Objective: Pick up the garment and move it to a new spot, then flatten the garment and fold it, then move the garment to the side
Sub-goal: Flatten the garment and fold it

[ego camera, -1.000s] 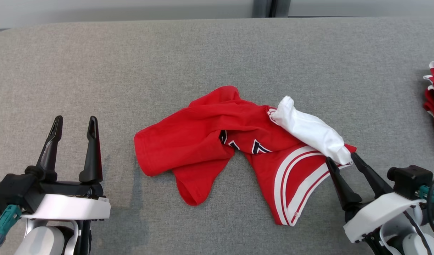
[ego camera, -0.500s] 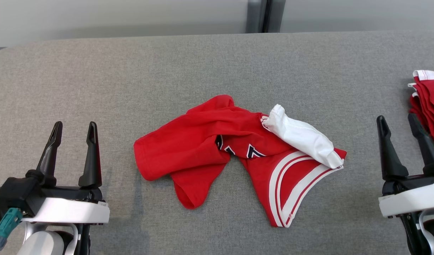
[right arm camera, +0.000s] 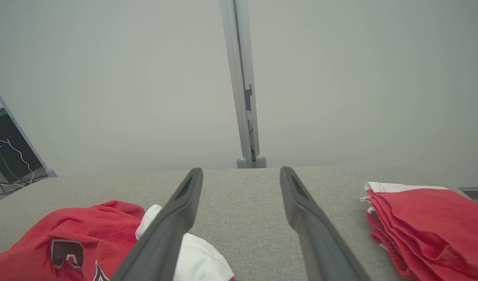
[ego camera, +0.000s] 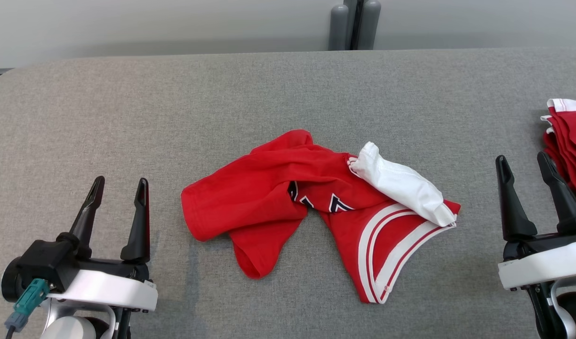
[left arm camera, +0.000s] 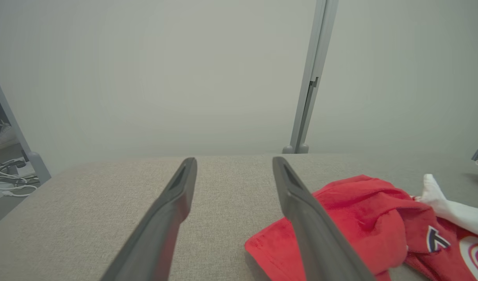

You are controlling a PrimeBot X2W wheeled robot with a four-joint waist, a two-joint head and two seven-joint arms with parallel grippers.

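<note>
1. Centre of the grey worktop (ego camera: 269, 94): one garment (ego camera: 269, 202), a red jersey, lies crumpled and unfolded, well apart from every edge.
2. A white sleeve (ego camera: 403, 188) drapes over the right part of the heap. Curved white stripes run along the red hem below it, and dark lettering peeks from a fold in the middle.
3. The left gripper (ego camera: 120, 180) hovers by the near-left corner. Its two dark fingers are spread wide with nothing between them, and it is clear of the cloth.
4. The right gripper (ego camera: 521, 157) sits toward the near-right corner, jaws wide apart and empty too. It stands between the jersey and the right edge, touching neither.
5. At the right edge rests one stack of folded clothes (ego camera: 570, 136), red with white trim. It is cut off by the picture, so the number of layers cannot be told.
6. The tally: one loose garment, one folded stack, two grippers with two fingers each.
7. One grey post (ego camera: 369, 23) rises beyond the far edge.
</note>
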